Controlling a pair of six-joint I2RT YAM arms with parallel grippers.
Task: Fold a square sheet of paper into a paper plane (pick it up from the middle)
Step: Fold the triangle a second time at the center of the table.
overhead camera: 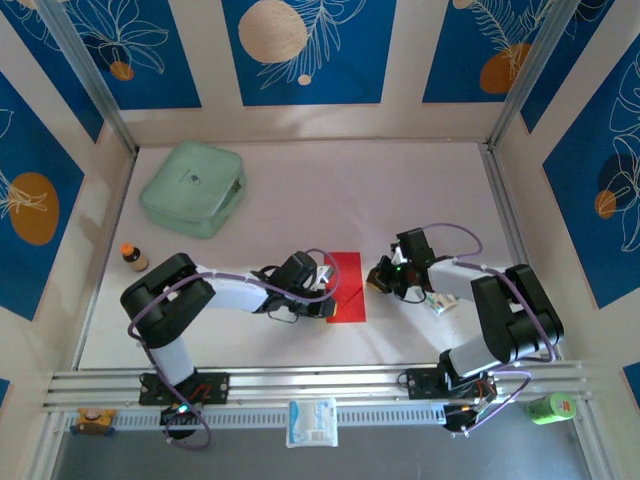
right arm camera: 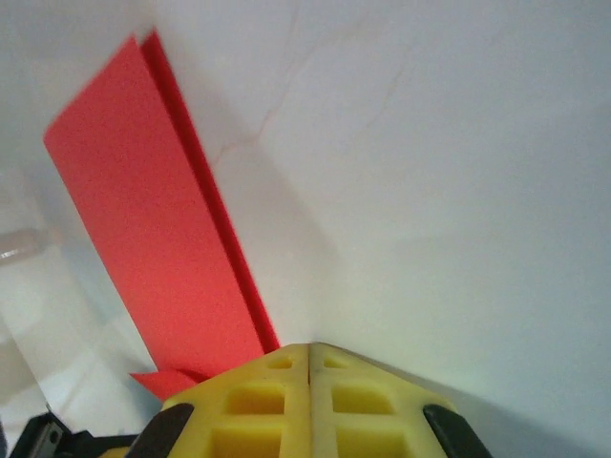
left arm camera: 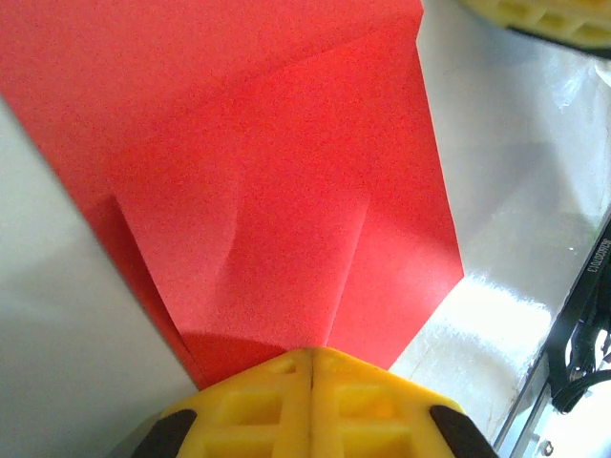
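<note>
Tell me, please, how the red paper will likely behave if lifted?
The square sheet of paper looks thin and folded in layers, so it is probably very light and would droop beyond the left tool pinching its edge. Its creases may stiffen it slightly. On the glossy table it would likely slide easily.

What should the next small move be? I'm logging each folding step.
Probably slide the shut right gripper along the folded edge of the square sheet of paper to sharpen the crease: the left gripper clamps the other side, and the layers gape slightly.
</note>
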